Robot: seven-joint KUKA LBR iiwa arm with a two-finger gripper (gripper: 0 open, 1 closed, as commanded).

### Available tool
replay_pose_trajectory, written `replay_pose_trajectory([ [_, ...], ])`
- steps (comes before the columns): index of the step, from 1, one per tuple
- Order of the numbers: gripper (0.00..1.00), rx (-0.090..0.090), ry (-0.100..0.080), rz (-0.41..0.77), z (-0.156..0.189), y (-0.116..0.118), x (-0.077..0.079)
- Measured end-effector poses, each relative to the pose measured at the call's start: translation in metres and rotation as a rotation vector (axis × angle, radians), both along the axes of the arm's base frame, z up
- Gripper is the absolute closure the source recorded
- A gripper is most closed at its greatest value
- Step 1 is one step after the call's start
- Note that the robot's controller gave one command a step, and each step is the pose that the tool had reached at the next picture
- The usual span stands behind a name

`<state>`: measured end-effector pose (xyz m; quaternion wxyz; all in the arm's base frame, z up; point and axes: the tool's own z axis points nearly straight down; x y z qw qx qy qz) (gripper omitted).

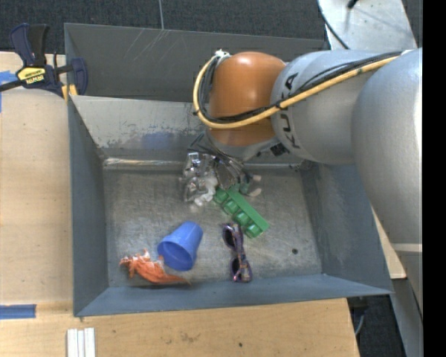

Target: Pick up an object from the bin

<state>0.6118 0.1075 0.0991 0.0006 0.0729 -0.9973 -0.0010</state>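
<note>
My gripper (197, 178) hangs low over the back middle of the bin floor, under the orange wrist cover. A green ridged plastic block (241, 211) lies just to its right, tilted diagonally. A small pale grey thing (202, 196) sits right at the gripper's lower end; whether it is held I cannot tell. A blue plastic cup (181, 245) lies on its side in front of the gripper, mouth toward the front wall.
Purple sunglasses (238, 253) lie near the front wall, right of the cup. An orange crumpled thing (150, 268) rests in the front left corner. The arm and its orange cover hang over the bin's back right part.
</note>
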Motion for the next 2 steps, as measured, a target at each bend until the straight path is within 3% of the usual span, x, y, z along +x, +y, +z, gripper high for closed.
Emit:
replay_pose_trajectory([
  [2,1.00,0.000,-0.008,-0.001,0.032,0.000,0.002],
])
